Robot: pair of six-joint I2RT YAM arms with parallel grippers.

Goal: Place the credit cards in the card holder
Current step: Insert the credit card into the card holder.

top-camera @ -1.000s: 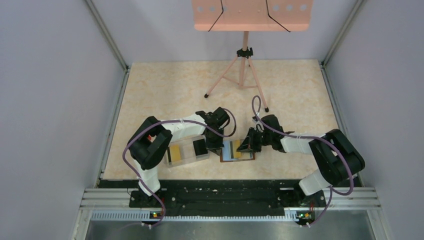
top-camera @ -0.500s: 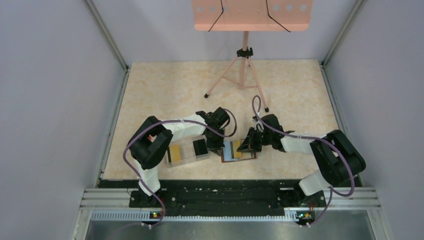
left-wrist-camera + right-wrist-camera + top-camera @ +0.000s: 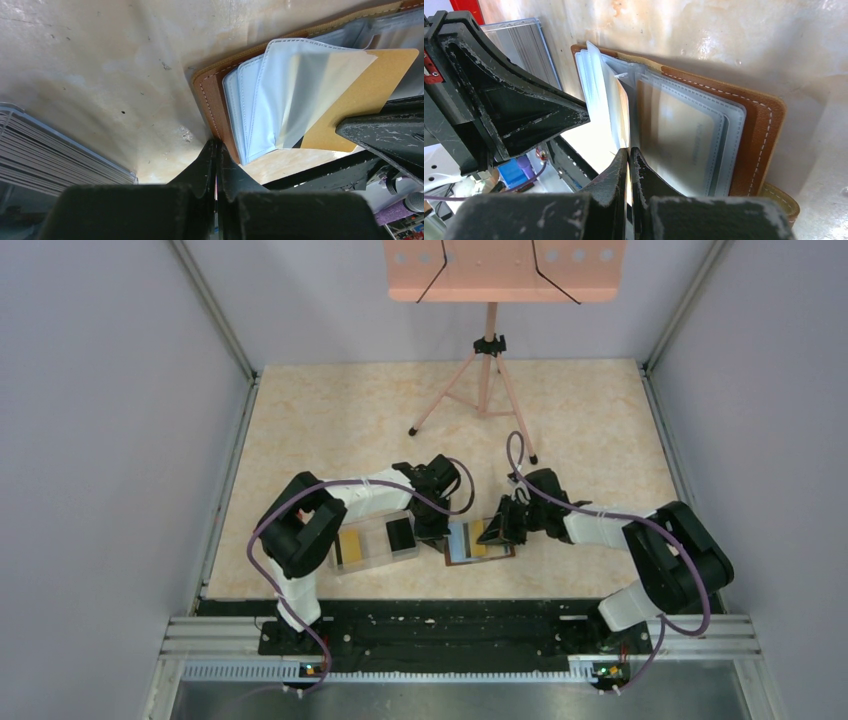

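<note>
Open on the counter (image 3: 560, 440): brown leather card holder (image 3: 478, 544). Right pincer (image 3: 629, 150) clamps thin yellow-gold credit card (image 3: 360, 110), partway into a pale sleeve (image 3: 280, 100). Left pincer (image 3: 216, 145) closed on the holder's edge, holding it steady. Clear plastic tray (image 3: 375, 542) holds second gold card (image 3: 350, 543) and black card (image 3: 400, 533), both to do.

On my screen I see a beige, marble-patterned tabletop (image 3: 350, 410) boxed in by plain pale grey-lilac walls (image 3: 100, 440), with slim metal posts (image 3: 215, 310) running up the back corners. At the far end I see a salmon-pink music stand (image 3: 505, 270) with its tripod (image 3: 487, 390) feet on the tabletop. A ribbed aluminium rail (image 3: 450, 635) runs along the near edge, and the light is soft and even.
</note>
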